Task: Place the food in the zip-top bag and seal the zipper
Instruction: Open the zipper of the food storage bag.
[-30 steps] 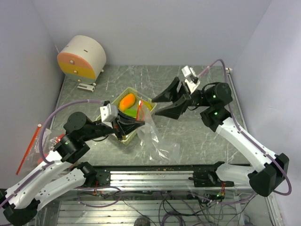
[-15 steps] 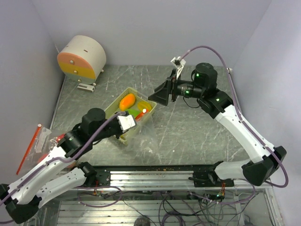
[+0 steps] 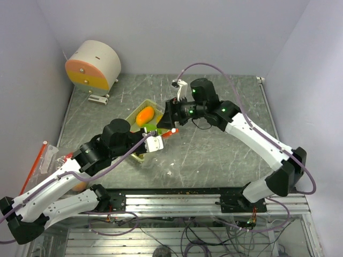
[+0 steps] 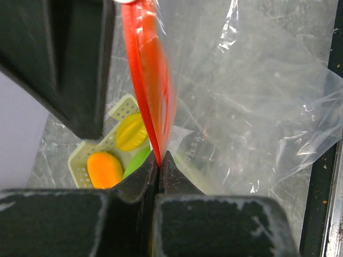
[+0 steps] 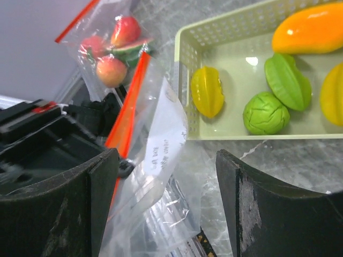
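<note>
Left fingers (image 4: 134,187) clamp the red zipper (image 4: 150,80), its length running straight away; right fingers (image 5: 268,214) spread.

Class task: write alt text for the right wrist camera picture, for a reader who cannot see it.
The right gripper, open, faces a clear bag with a red zipper, beside a pale tray holding orange, yellow and green toy food. Behind lies a second bag of toy fruit.
</note>
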You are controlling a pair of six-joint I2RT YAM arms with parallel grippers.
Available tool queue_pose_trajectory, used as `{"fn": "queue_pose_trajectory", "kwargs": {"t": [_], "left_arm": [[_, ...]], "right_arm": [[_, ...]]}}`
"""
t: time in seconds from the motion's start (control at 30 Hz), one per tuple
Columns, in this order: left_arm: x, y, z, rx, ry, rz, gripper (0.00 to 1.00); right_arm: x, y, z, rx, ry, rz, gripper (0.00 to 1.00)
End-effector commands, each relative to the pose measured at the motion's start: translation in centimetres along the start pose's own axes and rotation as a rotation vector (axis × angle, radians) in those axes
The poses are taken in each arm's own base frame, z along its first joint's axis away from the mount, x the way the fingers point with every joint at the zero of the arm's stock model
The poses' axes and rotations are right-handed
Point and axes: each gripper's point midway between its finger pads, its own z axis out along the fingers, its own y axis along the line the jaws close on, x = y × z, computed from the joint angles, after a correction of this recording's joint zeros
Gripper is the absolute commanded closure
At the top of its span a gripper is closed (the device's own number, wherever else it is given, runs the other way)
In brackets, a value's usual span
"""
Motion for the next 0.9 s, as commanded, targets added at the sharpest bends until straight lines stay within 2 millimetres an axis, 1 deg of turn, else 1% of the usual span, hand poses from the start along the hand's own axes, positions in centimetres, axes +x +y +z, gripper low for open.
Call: {"fn": "queue_pose_trajectory", "kwargs": {"t": [0.0,0.07,0.23,0.3,0.4,0.53,0.7,0.87], "left_arm": [[-1.2,-0.3,-0.2,0.034,-0.014,0.048,0.93],[-1.2,-0.4,-0.3,0.034,-0.011,0.055,0.93],[-1.4,-0.1,-0.8,0.012,-0.024,0.065,0.93],[-1.3,-0.1,-0.9,0.011,-0.018,0.068,0.93],[-0.5,0.0,-0.9,0.005,0.021,0.07,0.93],[-0.1,0.1,-1.2,-0.008,0.041,0.073,0.93],[-0.5,0.2,-1.3,-0.012,0.016,0.076,0.93],[-0.5,0.2,-0.9,-0.003,0.024,0.079,0.93]], "right_arm": [[1.8,0.6,1.5,-0.016,0.079,0.014,0.28],[2.5,1.1,1.7,-0.018,0.108,0.002,0.28],[3.7,1.0,1.0,0.007,0.14,0.003,0.28],[4.1,1.2,0.8,-0.006,0.151,0.007,0.28],[4.8,1.4,0.5,-0.019,0.177,0.009,0.29],[6.0,0.8,0.2,0.0,0.216,0.005,0.33],[6.8,2.0,0.0,-0.078,0.239,0.001,0.38],[7.7,2.3,0.3,-0.087,0.274,-0.019,0.43]]}}
